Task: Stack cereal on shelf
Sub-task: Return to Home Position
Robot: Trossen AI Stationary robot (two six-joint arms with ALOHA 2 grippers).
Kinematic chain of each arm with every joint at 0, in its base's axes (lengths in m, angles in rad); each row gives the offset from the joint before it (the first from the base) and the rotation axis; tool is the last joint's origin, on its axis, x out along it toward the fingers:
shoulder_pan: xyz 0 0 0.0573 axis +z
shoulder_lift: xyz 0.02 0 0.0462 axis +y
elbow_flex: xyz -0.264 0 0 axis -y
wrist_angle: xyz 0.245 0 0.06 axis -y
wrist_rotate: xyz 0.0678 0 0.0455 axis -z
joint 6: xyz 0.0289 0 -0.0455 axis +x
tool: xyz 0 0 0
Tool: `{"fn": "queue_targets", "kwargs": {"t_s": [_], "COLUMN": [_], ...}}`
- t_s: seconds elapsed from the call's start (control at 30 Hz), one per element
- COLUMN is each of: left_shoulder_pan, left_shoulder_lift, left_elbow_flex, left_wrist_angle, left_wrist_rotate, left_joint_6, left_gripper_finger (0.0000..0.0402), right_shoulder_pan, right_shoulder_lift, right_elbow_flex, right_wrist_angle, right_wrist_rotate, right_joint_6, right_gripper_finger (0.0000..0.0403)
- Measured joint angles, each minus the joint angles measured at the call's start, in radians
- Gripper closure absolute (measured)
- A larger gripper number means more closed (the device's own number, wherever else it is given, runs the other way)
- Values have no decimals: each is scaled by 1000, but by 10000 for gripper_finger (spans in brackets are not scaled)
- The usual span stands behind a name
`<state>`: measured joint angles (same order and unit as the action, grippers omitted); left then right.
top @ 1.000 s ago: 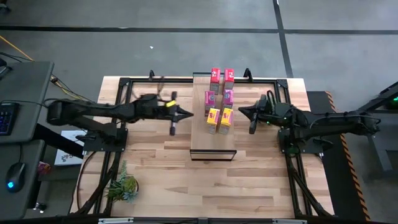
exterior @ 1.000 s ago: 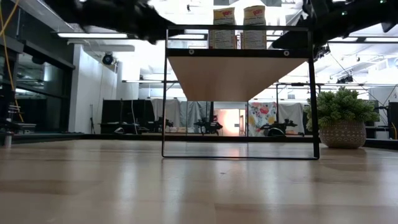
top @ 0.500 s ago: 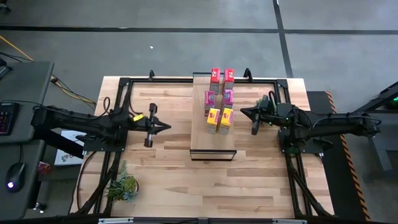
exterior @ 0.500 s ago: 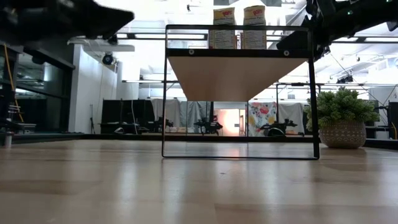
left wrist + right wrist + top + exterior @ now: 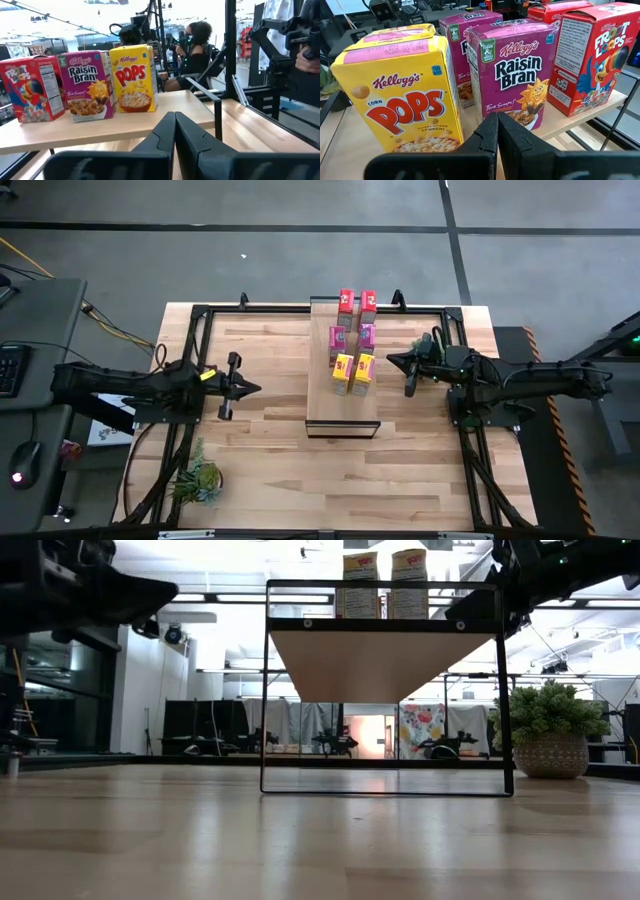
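We see the shelf (image 5: 343,408) standing mid-desk (image 5: 280,450), bearing six upright cereal boxes (image 5: 367,335) toward one end in two side-by-side rows of red, magenta and yellow, while a small green plant (image 5: 197,478) lies near the desk's left-side corner.

On a pale wooden shelf (image 5: 107,127) stand, upright in a row, a red cereal box (image 5: 31,89), a purple cereal box (image 5: 87,85) and a yellow cereal box (image 5: 133,77). Nearer, the left gripper (image 5: 175,116) has its two dark fingers pressed together. A person (image 5: 197,52) sits in the room beyond
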<state>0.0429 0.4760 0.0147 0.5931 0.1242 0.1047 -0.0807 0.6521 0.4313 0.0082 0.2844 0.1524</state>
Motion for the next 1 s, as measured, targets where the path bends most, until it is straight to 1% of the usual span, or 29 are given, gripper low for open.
{"fn": "queue_targets", "kwargs": {"t_s": [0.2,0.33,0.53,0.67,1.0], "left_shoulder_pan": [0,0,0,0,0], "left_shoulder_lift": [-147,-209,-258,-271,-299], "left_elbow_flex": [0,0,0,-2,-2], "left_wrist_angle": [-179,-256,-265,-299,-300], "left_wrist_rotate": [-3,-3,9,14,21], "left_joint_6": [-19,-34,-34,-34,-33], "left_gripper_finger": [402,402,402,402,401], "right_shoulder_pan": [0,0,0,0,0], "right_shoulder_lift": [0,-3,-28,-54,-92], "right_elbow_flex": [0,0,0,0,0], "right_wrist_angle": [-9,-21,-26,-28,-38], "right_wrist_rotate": [-6,-22,-34,-36,-53], "right_joint_6": [0,3,4,4,23], "right_gripper_finger": [403,403,403,403,402]}}
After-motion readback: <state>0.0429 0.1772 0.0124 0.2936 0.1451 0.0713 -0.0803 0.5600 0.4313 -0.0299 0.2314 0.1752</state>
